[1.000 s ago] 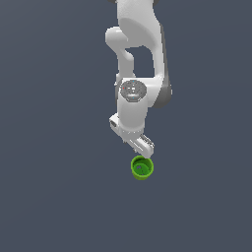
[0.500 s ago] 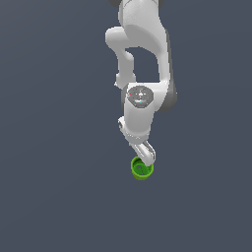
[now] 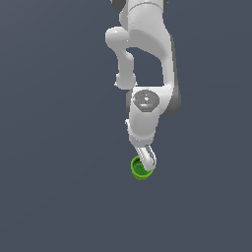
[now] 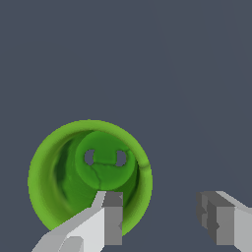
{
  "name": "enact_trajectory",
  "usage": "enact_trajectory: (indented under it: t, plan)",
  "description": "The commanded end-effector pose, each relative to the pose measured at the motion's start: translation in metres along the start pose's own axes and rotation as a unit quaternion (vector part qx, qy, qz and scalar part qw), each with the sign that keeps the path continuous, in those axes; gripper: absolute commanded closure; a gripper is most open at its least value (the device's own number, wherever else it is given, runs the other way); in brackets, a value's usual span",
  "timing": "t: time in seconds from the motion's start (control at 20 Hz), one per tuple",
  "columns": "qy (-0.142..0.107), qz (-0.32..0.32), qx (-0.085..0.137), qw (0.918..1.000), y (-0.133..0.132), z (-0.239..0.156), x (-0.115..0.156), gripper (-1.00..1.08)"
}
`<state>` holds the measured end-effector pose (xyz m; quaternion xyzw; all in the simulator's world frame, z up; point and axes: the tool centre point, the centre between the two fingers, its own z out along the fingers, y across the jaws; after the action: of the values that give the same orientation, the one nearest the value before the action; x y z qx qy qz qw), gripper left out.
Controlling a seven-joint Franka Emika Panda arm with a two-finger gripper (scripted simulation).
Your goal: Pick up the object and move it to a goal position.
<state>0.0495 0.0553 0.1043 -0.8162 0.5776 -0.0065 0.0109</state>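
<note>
The object, a small bright green cup (image 3: pixel 138 170), stands upright on the dark grey floor just below the white arm in the exterior view. The wrist view looks straight down into the cup (image 4: pixel 88 167), showing its thick rim and its bottom. My gripper (image 3: pixel 147 160) is right at the cup, on its side toward the exterior view's right. It is open (image 4: pixel 162 214): one of the fingers (image 4: pixel 111 221) hangs over the cup's inside near the rim, while the other is outside the cup, so the jaws straddle one wall. Nothing is gripped.
A plain dark grey floor (image 3: pixel 54 197) spreads all around. No other object or obstacle shows in either view.
The arm has come down and the wrist has turned, bringing the fingers from above the cup to its rim. The cup has stayed where it was.
</note>
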Motion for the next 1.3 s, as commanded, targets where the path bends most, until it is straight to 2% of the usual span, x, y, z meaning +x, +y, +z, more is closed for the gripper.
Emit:
enact_trajectory:
  t: [0.0,0.55,1.05,1.1,1.25]
  plan:
    - [0.0,0.017,0.001,0.9999,-0.002,0.001,-0.002,-0.2]
    - [0.0,0.035,0.002,0.9994,-0.005,0.005,-0.005,-0.2]
    - [0.001,0.037,0.003,0.9993,-0.004,0.033,-0.004,-0.2]
    - [0.001,0.037,0.003,0.9993,-0.004,0.033,-0.004,1.08]
    - [0.001,0.037,0.003,0.9993,-0.004,0.033,-0.004,1.08]
